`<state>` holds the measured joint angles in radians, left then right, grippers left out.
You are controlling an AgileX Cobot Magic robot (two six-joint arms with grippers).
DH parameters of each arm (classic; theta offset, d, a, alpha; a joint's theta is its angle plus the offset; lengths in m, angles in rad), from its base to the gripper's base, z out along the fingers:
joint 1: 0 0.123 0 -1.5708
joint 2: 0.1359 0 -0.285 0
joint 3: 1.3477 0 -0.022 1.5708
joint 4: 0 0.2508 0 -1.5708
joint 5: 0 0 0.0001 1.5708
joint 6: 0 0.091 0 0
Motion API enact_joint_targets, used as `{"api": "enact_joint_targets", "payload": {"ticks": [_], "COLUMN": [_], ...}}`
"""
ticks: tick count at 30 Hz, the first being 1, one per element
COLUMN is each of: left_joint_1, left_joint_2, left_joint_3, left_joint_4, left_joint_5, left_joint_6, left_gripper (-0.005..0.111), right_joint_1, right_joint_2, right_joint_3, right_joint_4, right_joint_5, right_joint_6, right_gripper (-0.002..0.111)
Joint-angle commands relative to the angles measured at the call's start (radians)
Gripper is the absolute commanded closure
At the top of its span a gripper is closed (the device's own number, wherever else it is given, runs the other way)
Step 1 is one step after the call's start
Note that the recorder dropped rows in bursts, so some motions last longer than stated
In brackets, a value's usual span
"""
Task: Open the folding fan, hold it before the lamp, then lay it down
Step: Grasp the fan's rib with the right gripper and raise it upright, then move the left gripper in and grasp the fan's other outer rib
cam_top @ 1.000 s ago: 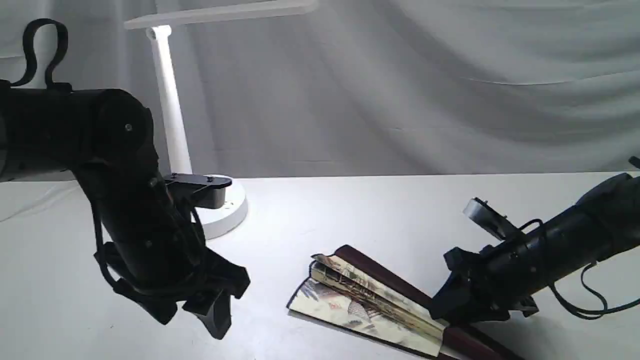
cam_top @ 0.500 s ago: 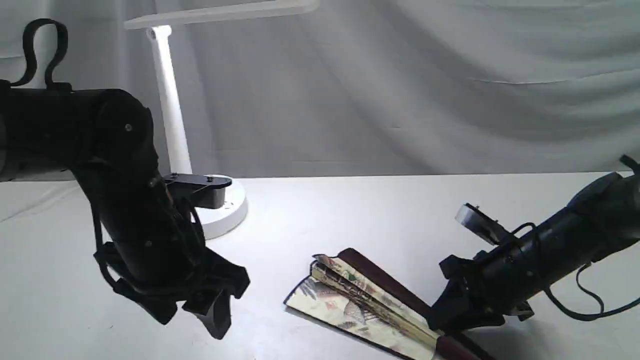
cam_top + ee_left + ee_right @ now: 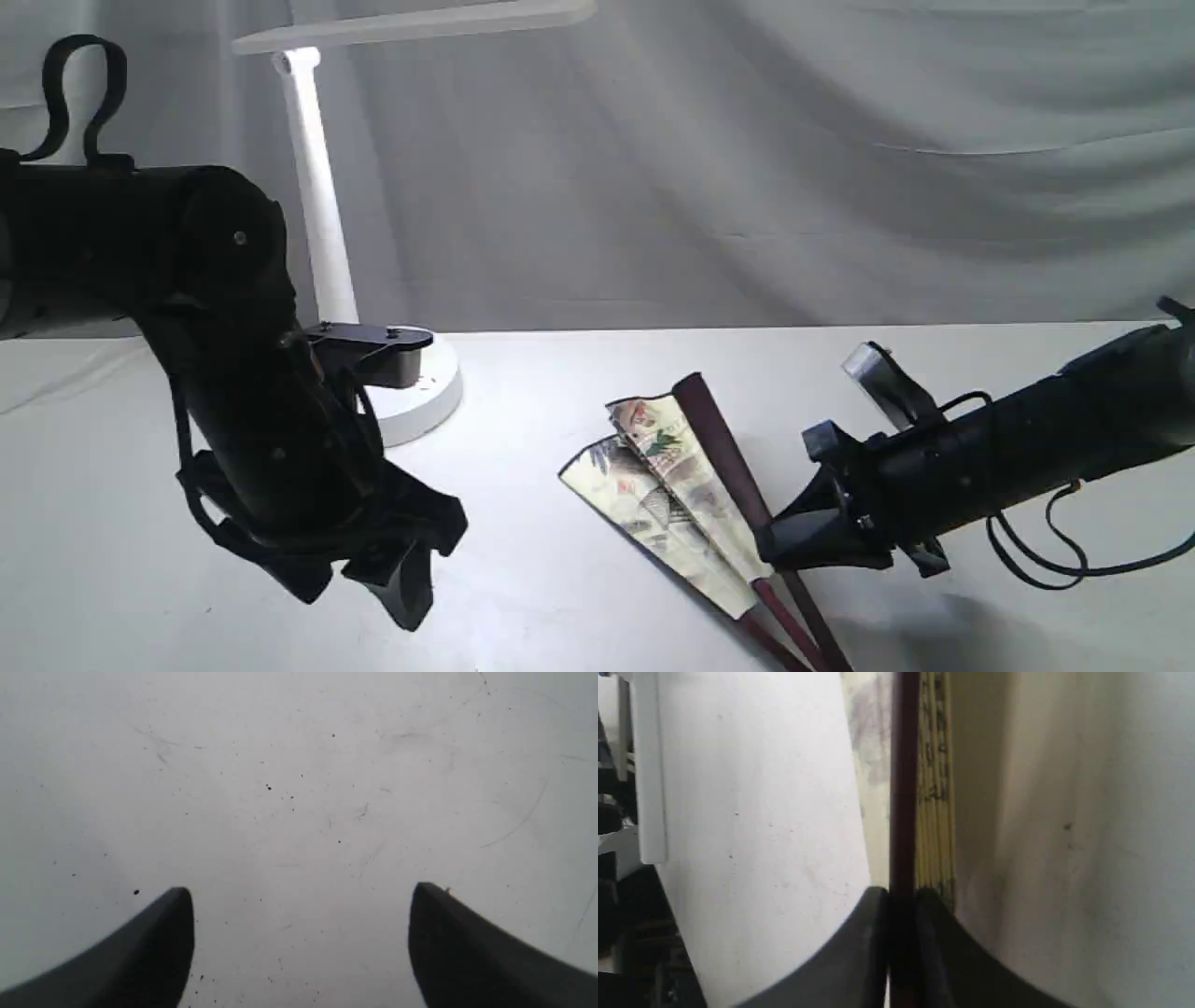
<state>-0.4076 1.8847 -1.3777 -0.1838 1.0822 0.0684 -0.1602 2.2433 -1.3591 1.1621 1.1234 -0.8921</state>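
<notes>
- The fan (image 3: 667,481) was partly spread over the table (image 3: 579,373), right of centre. Its painted paper sat in a few loose folds, and one dark red outer stick was swung a little away from the rest.
- The right gripper (image 3: 773,549) was clamped on that dark red stick, just where the paper ended.
- The left gripper (image 3: 302,889) hung over bare table at the front left, jaws wide apart, well clear of the fan.
- The lamp (image 3: 317,215) stood at the back left, behind the left arm (image 3: 233,373).
</notes>
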Motion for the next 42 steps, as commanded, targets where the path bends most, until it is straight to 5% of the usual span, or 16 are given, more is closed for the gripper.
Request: {"api": "enact_joint_targets", "payload": {"ticks": [1, 8, 13, 20, 30, 42], "left_joint_1": [0.000, 0.000, 0.000, 0.000, 0.000, 0.000], "left_joint_2": [-0.013, -0.013, -0.013, -0.064, -0.160, -0.187], "left_joint_3": [0.005, 0.005, 0.005, 0.005, 0.026, 0.324], "left_joint_4": [-0.008, -0.008, 0.019, 0.008, -0.016, -0.079], "left_joint_5": [-0.056, -0.126, -0.104, -0.147, -0.339, -0.849], "left_joint_6": [0.053, 0.067, 0.069, 0.103, 0.181, 0.200], "left_gripper": [0.043, 0.047, 0.074, 0.094, 0.094, 0.094], "right_joint_1": [0.000, 0.000, 0.000, 0.000, 0.000, 0.000], "right_joint_2": [-0.002, -0.002, -0.002, -0.004, -0.019, -0.098], "right_joint_3": [-0.004, -0.004, -0.004, -0.004, -0.004, -0.004], "right_joint_4": [0.076, 0.165, 0.218, 0.261, 0.261, 0.276], "right_joint_5": [0.042, 0.098, 0.098, 0.098, 0.098, 0.098], "right_joint_6": [-0.016, -0.019, -0.019, 0.005, 0.033, 0.014], "right_gripper": [0.108, 0.108, 0.108, 0.108, 0.108, 0.108]}}
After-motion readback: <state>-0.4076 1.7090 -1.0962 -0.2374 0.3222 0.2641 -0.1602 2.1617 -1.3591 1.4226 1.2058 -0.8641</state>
